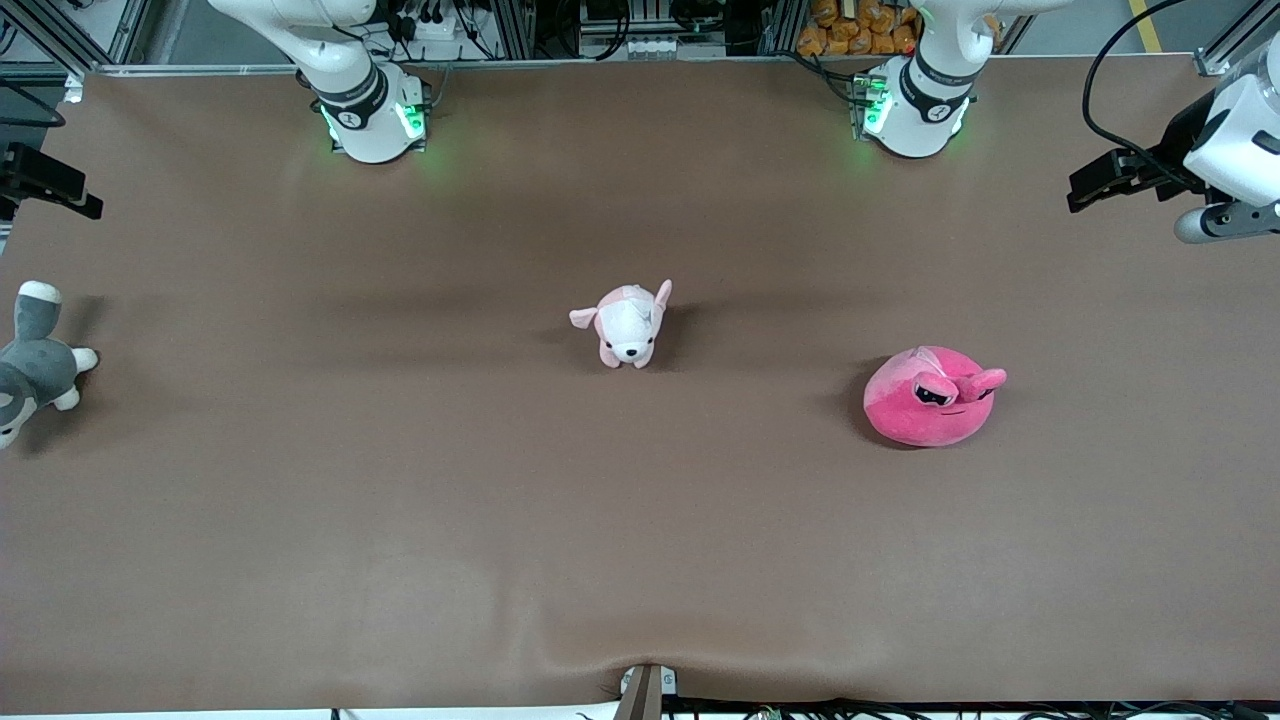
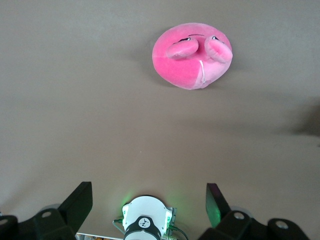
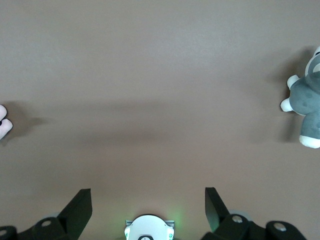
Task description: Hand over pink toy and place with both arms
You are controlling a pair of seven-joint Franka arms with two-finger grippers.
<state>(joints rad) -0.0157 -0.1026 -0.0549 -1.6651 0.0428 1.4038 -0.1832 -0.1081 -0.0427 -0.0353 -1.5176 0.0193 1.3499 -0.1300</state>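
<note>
Even overhead light falls across the brown table [image 1: 400, 520], bright without glare. Soft, short shadows sit beside the pink toy [image 1: 930, 397], the puppy plush [image 1: 628, 322] and the grey-and-white plush [image 1: 35, 360]. Broad faint bands of shade cross the tabletop. Green lamps glow at both arm bases [image 1: 372, 120]. All three views are sharp; in the wrist views the fingertips [image 2: 77, 206] show dark.

Pink toy [image 1: 930, 400] soft plush; table [image 1: 400, 520] matt brown.
</note>
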